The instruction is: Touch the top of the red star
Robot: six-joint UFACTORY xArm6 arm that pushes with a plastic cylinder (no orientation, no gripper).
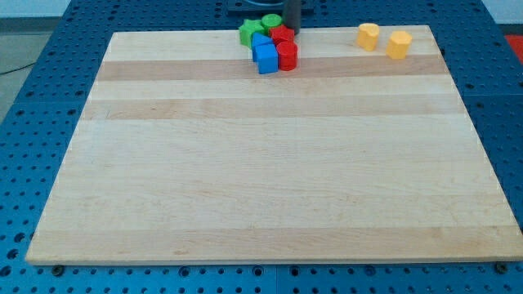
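Note:
A tight cluster of blocks sits at the view's top centre of the wooden board (pixel 261 163). The red star (pixel 281 35) lies in the cluster's upper right. A red block (pixel 288 55) is just below it. A green star (pixel 249 31) is at the left, a green round block (pixel 271 21) at the top. Two blue blocks (pixel 265 57) sit at the lower left of the cluster. My dark rod comes down from the view's top edge. My tip (pixel 292 30) is at the red star's upper right edge, touching or nearly touching it.
Two yellow blocks stand near the board's top right: one (pixel 368 36) and another (pixel 398 44) just to its right. The board rests on a blue perforated table (pixel 33 98).

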